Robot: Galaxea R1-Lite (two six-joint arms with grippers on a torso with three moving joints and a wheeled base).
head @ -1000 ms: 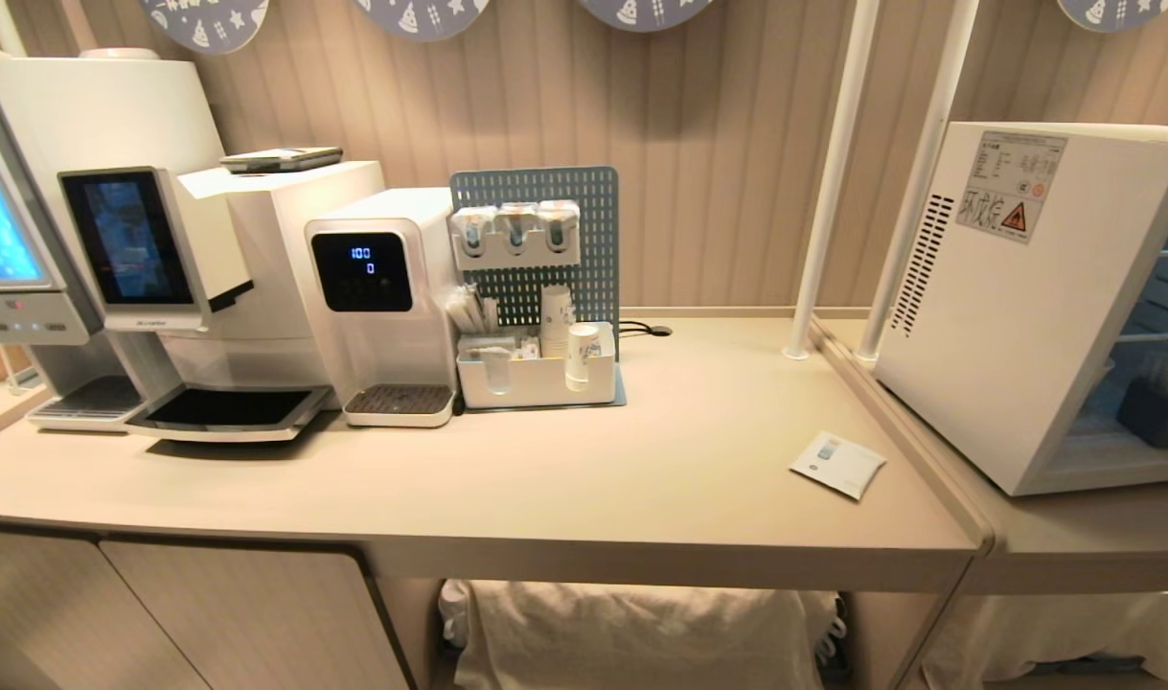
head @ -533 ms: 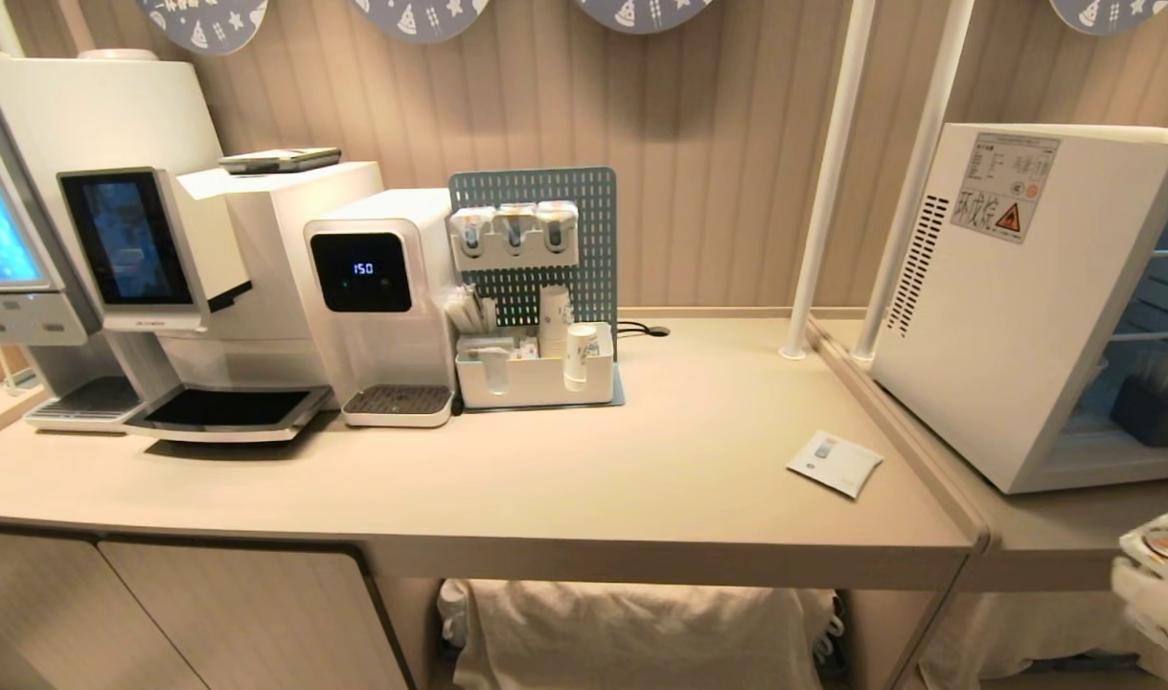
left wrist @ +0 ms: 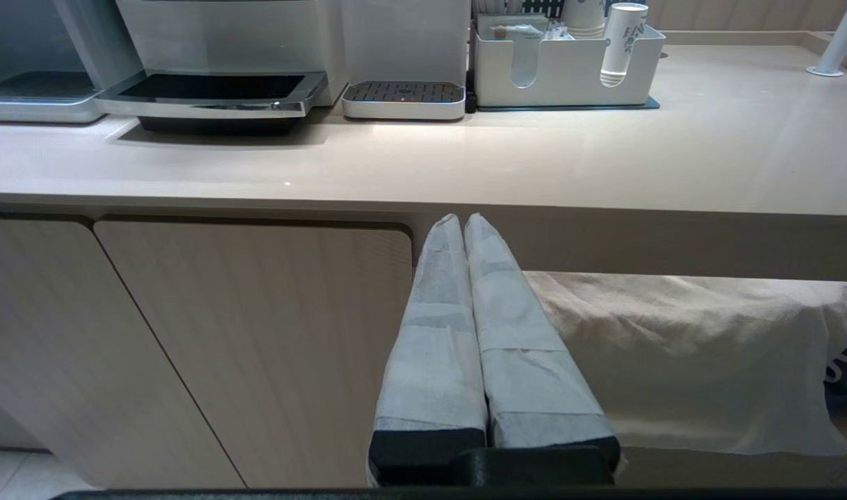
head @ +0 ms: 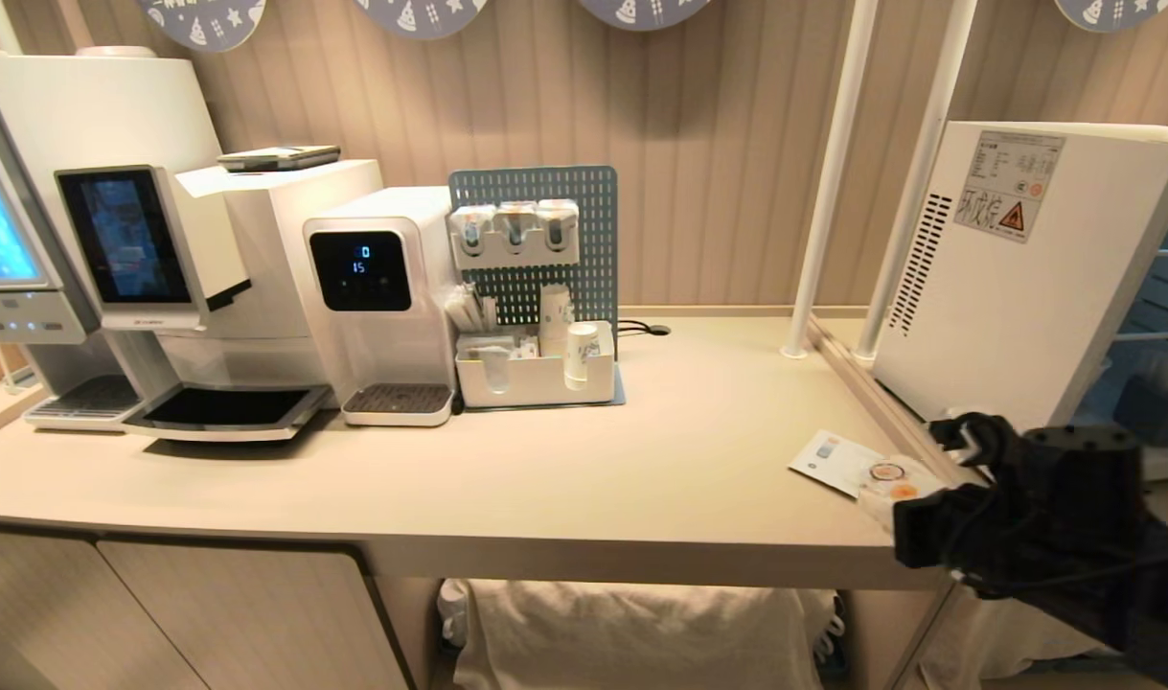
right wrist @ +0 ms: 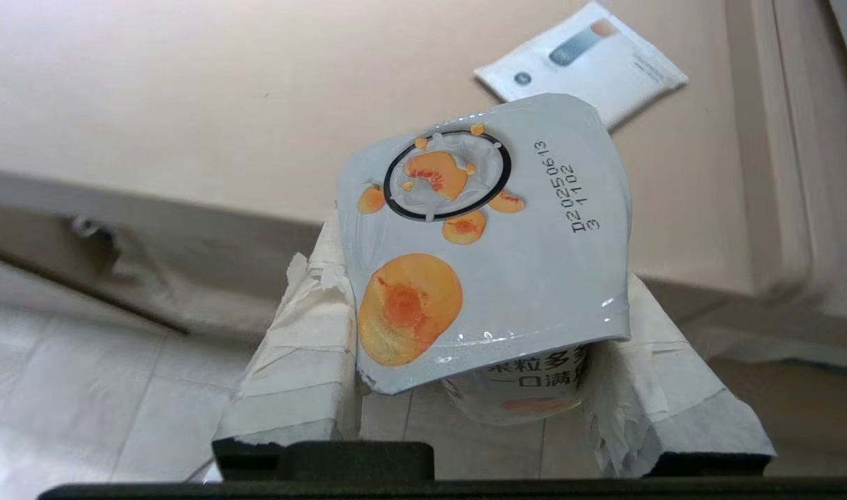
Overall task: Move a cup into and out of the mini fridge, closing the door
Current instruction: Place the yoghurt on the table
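The cup, a small white yogurt cup with orange fruit on its foil lid, sits between the tape-wrapped fingers of my right gripper, which is shut on its body. In the head view the cup and right gripper hover over the counter's front right corner, just left of the mini fridge. The fridge's front faces right and shows wire shelves; I cannot make out the door. My left gripper is shut and empty, parked below the counter edge in front of a cabinet.
A white packet lies on the counter beside the cup. Further left stand a coffee machine, a water dispenser and an organiser with paper cups. Two white poles rise left of the fridge. Cloth hangs under the counter.
My right arm has come up into the head view from the lower right, carrying the cup up and leftward to the counter's front right corner. The left arm has stayed still.
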